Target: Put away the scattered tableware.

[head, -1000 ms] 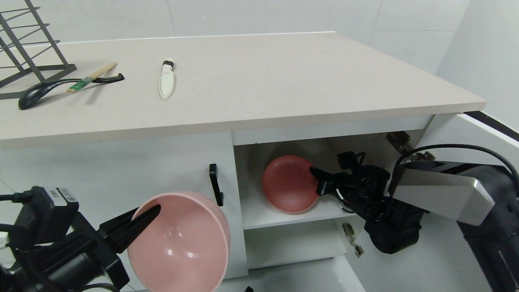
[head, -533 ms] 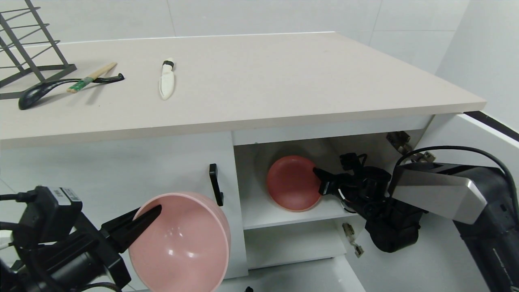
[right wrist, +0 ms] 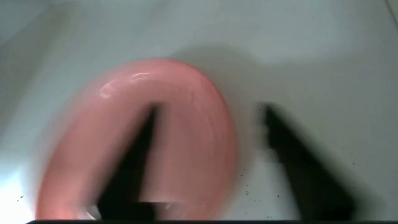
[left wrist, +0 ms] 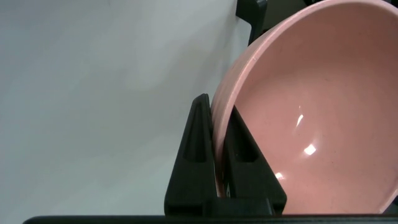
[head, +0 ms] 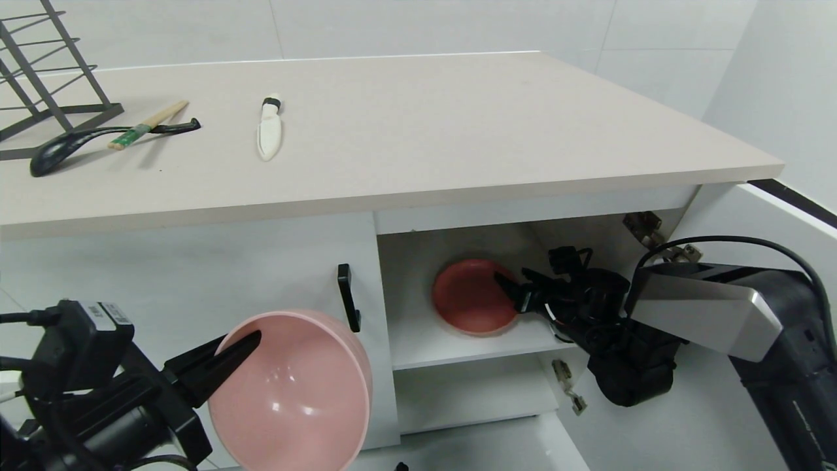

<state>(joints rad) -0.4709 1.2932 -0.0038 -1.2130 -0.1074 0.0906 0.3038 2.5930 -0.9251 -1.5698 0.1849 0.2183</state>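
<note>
Red round plastic bowl (head: 471,301) sits shelved, right tool (head: 510,282) spread open astride its rim. Left tool (head: 248,340) clamps pale pink bowl (head: 294,392); right's retreat seems next.

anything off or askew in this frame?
Nothing spilled or damaged. On the countertop, the chopsticks lie crossed over the handle of the black spoon. The left gripper holds the pink bowl by its rim, tipped sideways. The red bowl rests on the cabinet shelf, right gripper open at its rim.
</note>
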